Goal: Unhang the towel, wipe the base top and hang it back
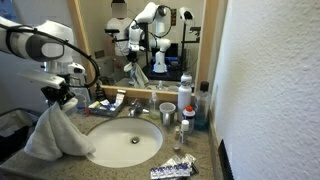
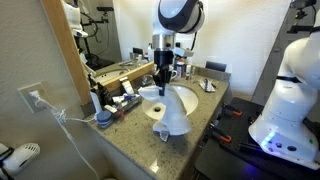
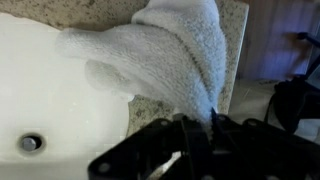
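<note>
The pale grey-white towel point(image 1: 58, 135) hangs limp from my gripper point(image 1: 62, 97), which is shut on its top corner. Its lower part rests on the speckled granite base top point(image 1: 205, 158) and over the rim of the white sink. In an exterior view the towel point(image 2: 168, 117) drapes at the counter's front edge below my gripper point(image 2: 160, 82). In the wrist view the towel point(image 3: 160, 55) spreads across the base top point(image 3: 60, 12) and the basin edge, with its corner pinched between my fingers point(image 3: 205, 125).
White oval sink basin point(image 1: 128, 140) with faucet point(image 1: 133, 108). Bottles and a cup point(image 1: 168, 113) stand at the back near the mirror. A foil packet point(image 1: 172, 169) lies at the front. A wall point(image 1: 270, 90) bounds one side. My own white robot point(image 2: 290, 90) base stands beside the vanity.
</note>
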